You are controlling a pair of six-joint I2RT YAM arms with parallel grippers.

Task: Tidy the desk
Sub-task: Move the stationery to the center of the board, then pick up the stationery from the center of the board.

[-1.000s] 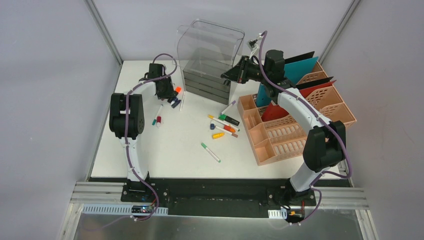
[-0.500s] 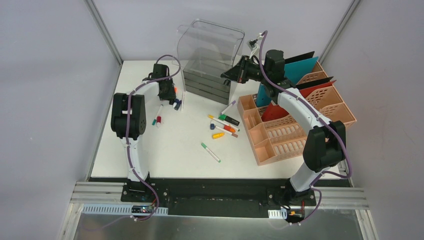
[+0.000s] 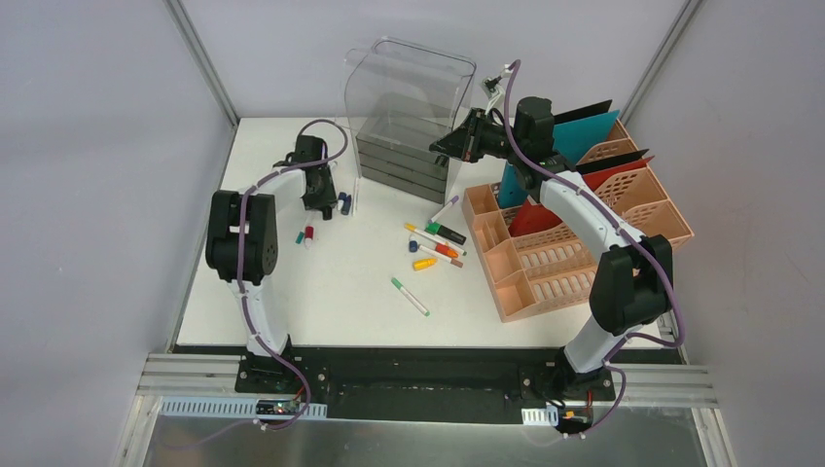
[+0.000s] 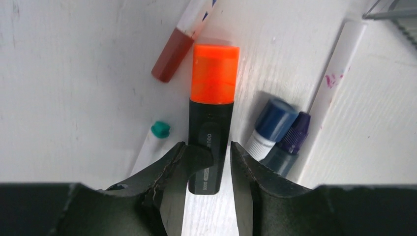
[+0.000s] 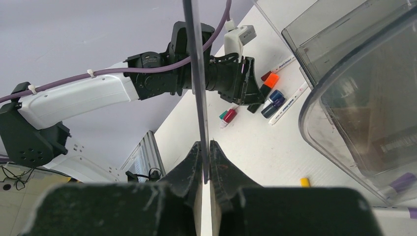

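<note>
White desk (image 3: pixel 321 292) between grey walls, markers (image 3: pixel 435 243) loose across its middle.
Left gripper (image 4: pixel 207 151) straddles the orange-capped highlighter (image 4: pixel 211 113) low on its black barrel, probably to lift it clear of crowding pens (image 4: pixel 273 123); whether the 2 jaws actually pinch cannot be told, and its tail shows between them. Right gripper (image 5: pixel 205 147) is clenched on a thin sheet (image 5: pixel 195 73) near the drawer box (image 3: pixel 409 107); seen edge-on and cut off above, the sheet is unidentifiable.

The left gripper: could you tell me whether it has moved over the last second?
Yes. The left gripper has shifted away from the clear drawer box, toward the near edge of the desk, its jaws now against the orange highlighter.
</note>
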